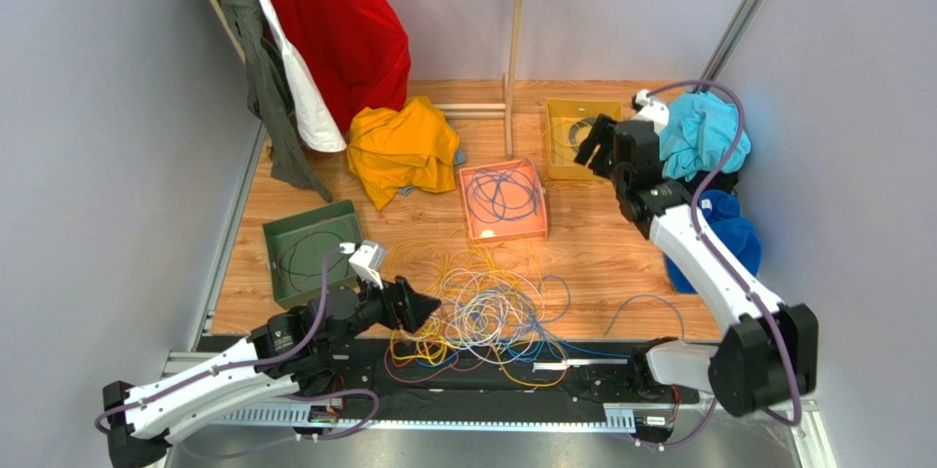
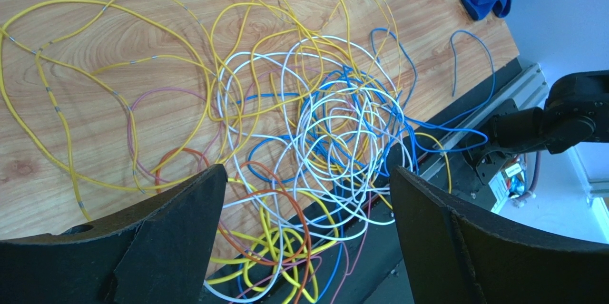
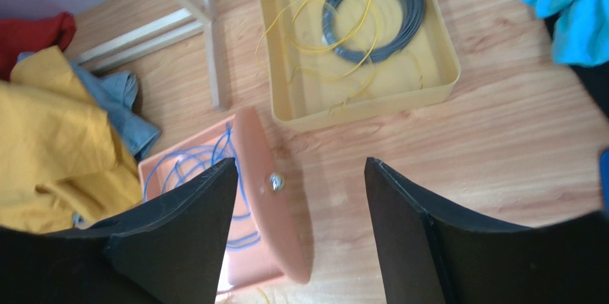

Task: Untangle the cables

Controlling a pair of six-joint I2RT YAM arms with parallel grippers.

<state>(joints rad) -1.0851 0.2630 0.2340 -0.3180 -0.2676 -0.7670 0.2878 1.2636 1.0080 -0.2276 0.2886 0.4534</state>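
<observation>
Hovering at the near edge of the table, the left gripper has its jaws spread wide with nothing gripped. It points at the left side of the cables. These form a loose heap of yellow, white, blue and orange wire, with several loops spilling over the table's front rail. In the left wrist view the densest knot (mostly white and blue) lies between and beyond the two fingers; contact cannot be confirmed.

Farther back on the left, a green tray holds a dark cable. At mid-table, an orange tray holds coiled blue cable.

Beyond it, the right gripper is released and empty, its jaws partly open near a yellow tray. The yellow tray contains a grey coil and a thin yellow wire.

A yellow garment lies at the back left, and a turquoise cloth at the back right.
</observation>
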